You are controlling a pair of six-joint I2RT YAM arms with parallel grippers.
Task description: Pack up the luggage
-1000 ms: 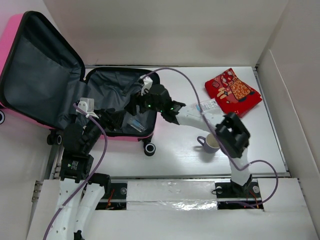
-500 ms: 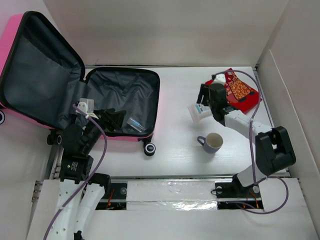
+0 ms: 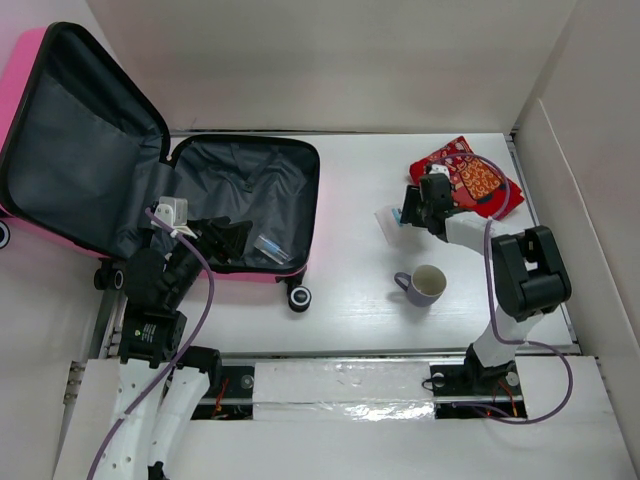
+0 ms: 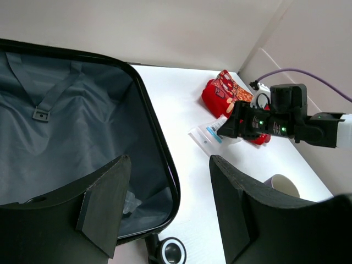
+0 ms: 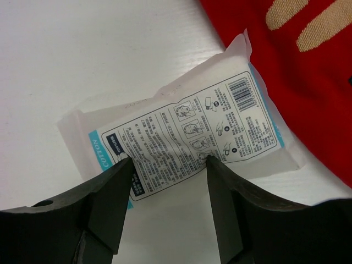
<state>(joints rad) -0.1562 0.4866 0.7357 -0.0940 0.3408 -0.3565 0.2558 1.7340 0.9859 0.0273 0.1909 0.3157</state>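
Observation:
The pink luggage lies open at the left, its lid raised and its grey-lined base flat on the table. A small clear packet lies in the base. My left gripper is open and empty over the base's near edge; it also shows in the left wrist view. My right gripper is open just above a white cotton pack, its fingertips over the pack's near edge. The pack lies flat beside the red pouch.
A red patterned cloth pouch lies at the back right, touching the white pack. A purple mug stands in front of them. A suitcase wheel sticks out at the base's near corner. White walls enclose the table.
My right arm has swung out of the suitcase to the right and come down over the white pack. The left arm has not moved.

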